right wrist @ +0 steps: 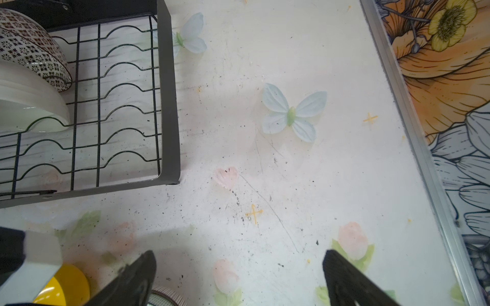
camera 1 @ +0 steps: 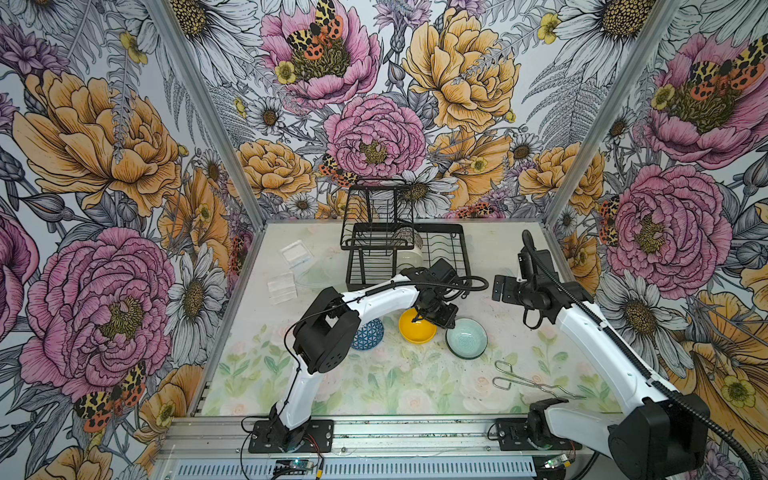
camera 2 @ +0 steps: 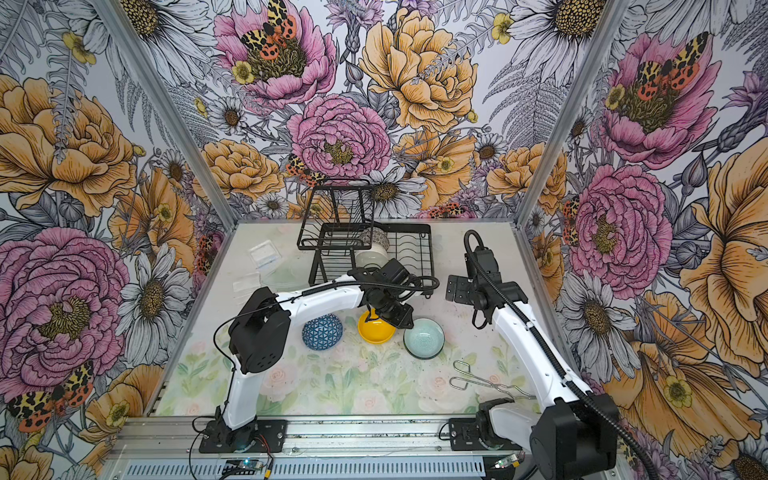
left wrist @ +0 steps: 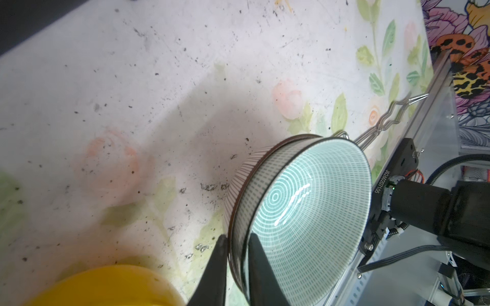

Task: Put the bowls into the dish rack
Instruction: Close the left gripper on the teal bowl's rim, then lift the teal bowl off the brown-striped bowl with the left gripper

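L gripper (left wrist: 237,235) pinches rim of teal bowl (left wrist: 305,206), 1 finger inside, 1 outside, mid tabletop. R gripper (right wrist: 240,253) is spread wide over tabletop, by near right corner of dish rack (right wrist: 169,106).

6 bowls show:
- 4 on tabletop: teal stacked in brown-striped bowl, w/ yellow bowl (camera 2: 376,330) & blue bowl (camera 2: 322,331) beside it
- 2 in rack at far edge: mosaic bowl (right wrist: 29,53) & cream bowl (right wrist: 26,106)

1 tongs (camera 1: 534,384) nr right edge.

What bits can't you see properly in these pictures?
- Blue triangle-patterned bowl: in a top view, the left arm covers half.
- Yellow bowl: left wrist view, blurred, cut off by the picture's edge.
- Wire tongs: left wrist view, handle end behind the teal bowl.
- Cream bowl: in a top view, partly behind the dish rack wires.
- Clear items beside the rack, in both top views: too faint to name.
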